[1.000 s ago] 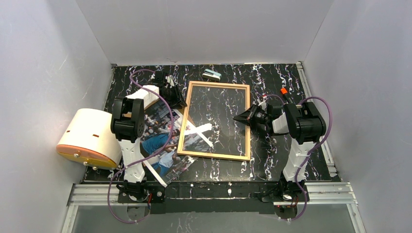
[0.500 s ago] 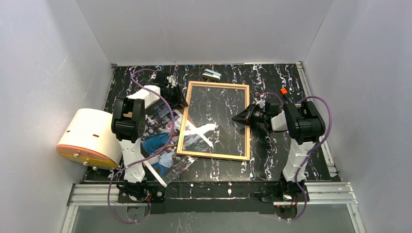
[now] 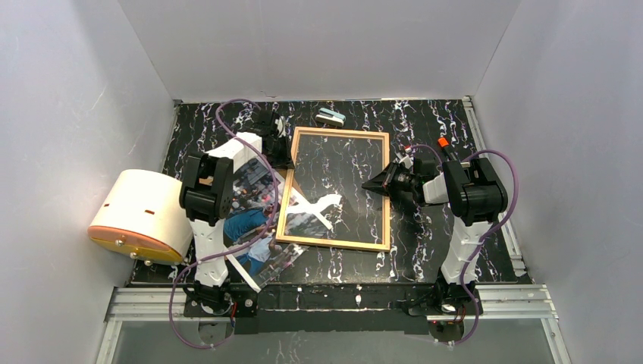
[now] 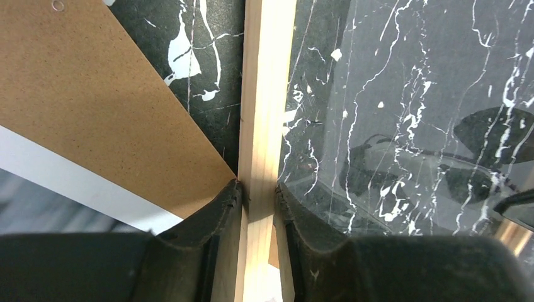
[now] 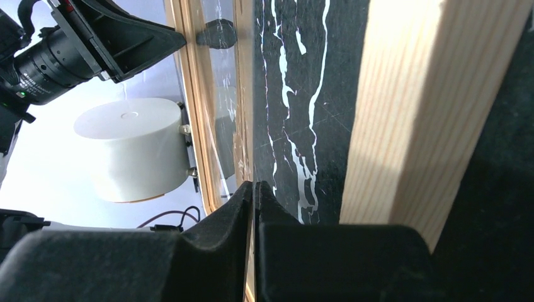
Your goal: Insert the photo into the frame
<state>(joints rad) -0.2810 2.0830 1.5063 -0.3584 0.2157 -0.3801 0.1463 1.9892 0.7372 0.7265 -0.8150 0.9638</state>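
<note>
At frame [image 3: 341,131] L rail: L gripper [image 4: 258,187] clamped on wood.
R gripper [image 5: 253,184]: fingers together by R rail.
Photo [image 3: 249,223]: partly under frame, L side.

Light-wood frame and street photo lying overlapped

The frame [image 3: 334,243], thin-bordered with a clear pane, is lying in the middle of the top view. The glossy photo [image 3: 244,224], showing people in blue, is lying askew at its lower left, with one corner showing through the pane.
</note>
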